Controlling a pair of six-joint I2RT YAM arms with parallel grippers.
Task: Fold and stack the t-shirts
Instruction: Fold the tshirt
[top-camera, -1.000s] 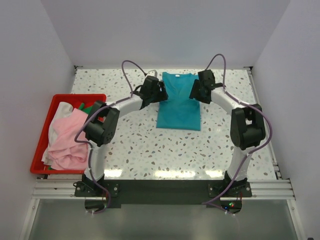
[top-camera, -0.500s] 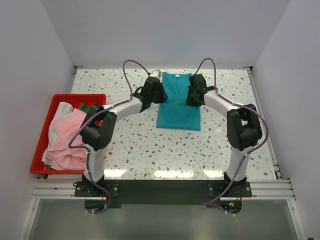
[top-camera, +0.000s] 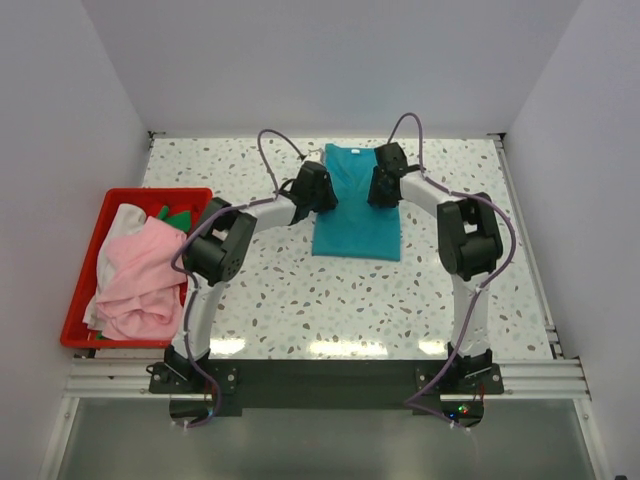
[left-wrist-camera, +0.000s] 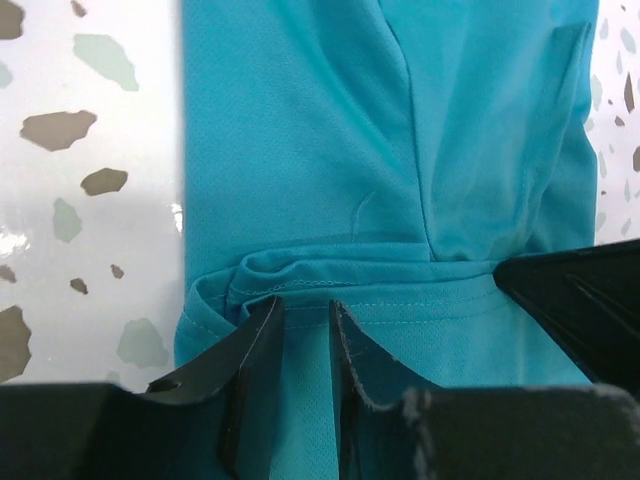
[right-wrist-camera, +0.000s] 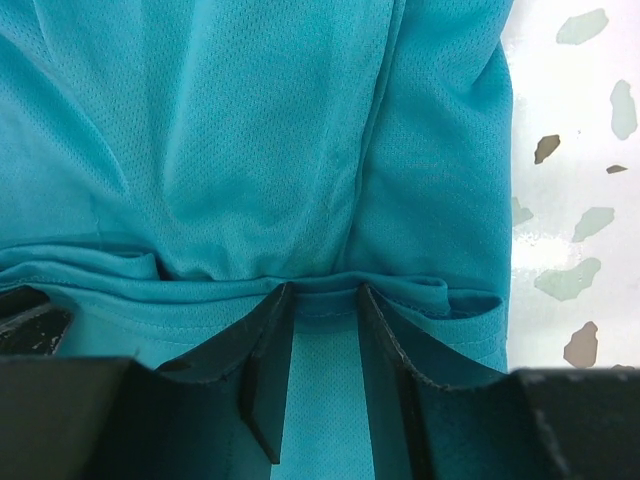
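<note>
A teal t-shirt (top-camera: 357, 228) lies flat as a long rectangle at the middle back of the table. My left gripper (top-camera: 322, 196) rests on its left edge and my right gripper (top-camera: 382, 190) on its right edge, both about midway along its length. In the left wrist view the left gripper (left-wrist-camera: 305, 308) has narrow jaws part open at a bunched stitched hem (left-wrist-camera: 330, 278). The right wrist view shows the right gripper (right-wrist-camera: 325, 292) the same way, part open at a gathered fold of teal cloth (right-wrist-camera: 330, 300). A pink t-shirt (top-camera: 135, 280) lies in the bin.
A red plastic bin (top-camera: 150, 192) stands at the table's left edge with the pink shirt, a white piece (top-camera: 122, 220) and a dark green piece (top-camera: 176, 214) heaped inside. White walls close in the back and both sides of the speckled table (top-camera: 300, 300).
Both grippers have moved inward from the shirt's sides onto the teal cloth, and their jaws have narrowed onto the hem. The shirt's outline has hardly changed.
</note>
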